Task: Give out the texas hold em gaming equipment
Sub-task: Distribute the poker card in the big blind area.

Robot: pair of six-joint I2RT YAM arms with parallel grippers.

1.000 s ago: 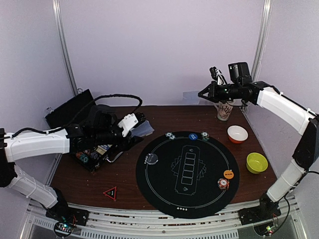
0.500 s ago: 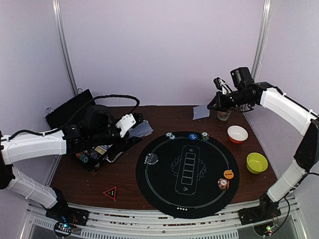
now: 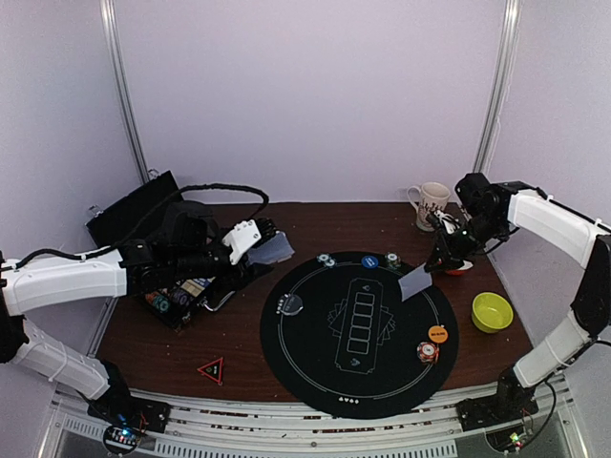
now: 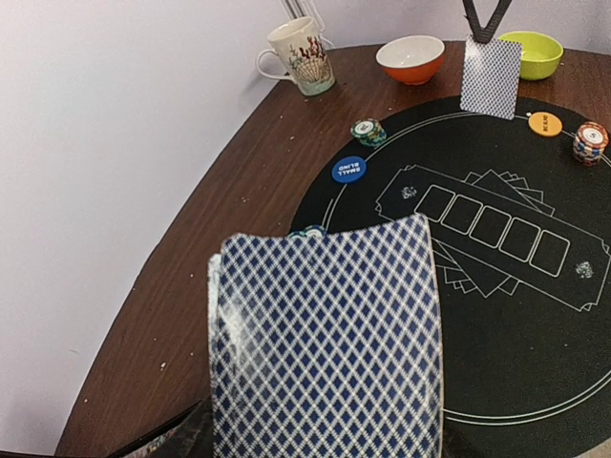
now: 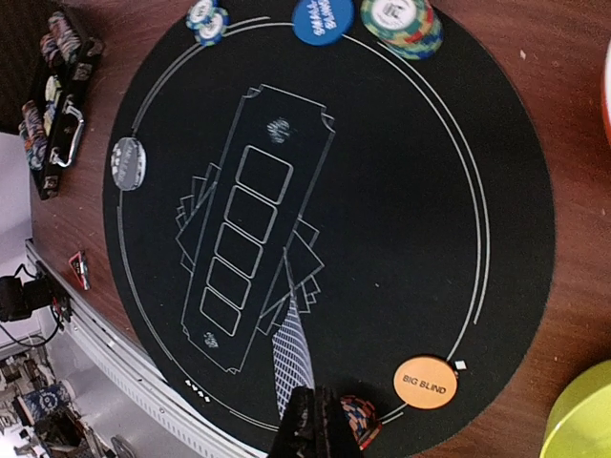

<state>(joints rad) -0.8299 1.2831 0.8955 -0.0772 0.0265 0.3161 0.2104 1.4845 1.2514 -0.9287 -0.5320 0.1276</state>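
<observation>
Two grips: left tool around a card stack, right tool tight on one card over mat

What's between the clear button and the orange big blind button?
Top view: only the printed five-box outline on the mat between clear button and orange button; nothing loose.

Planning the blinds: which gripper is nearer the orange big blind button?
Right. The right gripper hangs over the mat on its right, behind the orange button; the left gripper is beyond its left edge.
</observation>
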